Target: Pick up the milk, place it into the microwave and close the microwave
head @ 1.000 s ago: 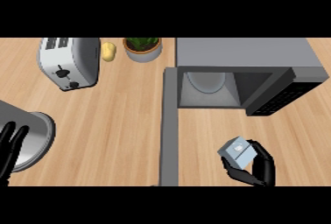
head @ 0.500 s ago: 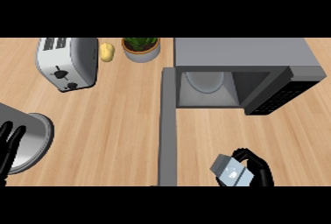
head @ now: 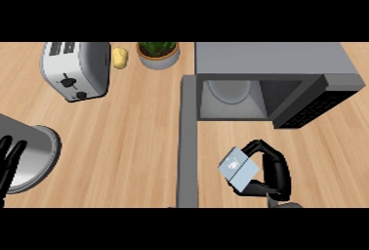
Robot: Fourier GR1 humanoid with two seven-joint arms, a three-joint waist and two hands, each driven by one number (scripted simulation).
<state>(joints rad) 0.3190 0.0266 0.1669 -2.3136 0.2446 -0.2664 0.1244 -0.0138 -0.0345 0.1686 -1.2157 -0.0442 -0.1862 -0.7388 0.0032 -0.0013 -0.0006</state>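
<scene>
Shifted since half a second ago: milk carton (head: 239, 168) now a little higher in the frame and turned, tilted on a diagonal; right robot hand (head: 271, 172) raised with it from the lower edge.

Right robot hand, lower right of the frame: black fingers and thumb curled round the milk carton, grasping it from its right side, one digit over the carton's upper corner, another under its lower corner. Grey forearm barely showing at the bottom edge below it.

Milk carton pale blue-white, on the left of that hand, lying between the curled digits, just right of the grey strip (head: 188, 146) running down the middle of the wooden worktop (head: 130, 132). Below the open microwave (head: 267, 83) and apart from it; not inside.

Left robot hand (head: 9, 163) at the left edge of the frame, fingers straight and upward, released, resting, overlapping a grey round pot (head: 36, 156).

Counted: one milk carton, one microwave with its grey door swung open at the left and a pale plate (head: 231, 91) in its cavity, one toaster (head: 73, 70) at upper left, one yellow item (head: 119, 58) beside it, one potted plant (head: 158, 53) at top centre, two robot hands.
</scene>
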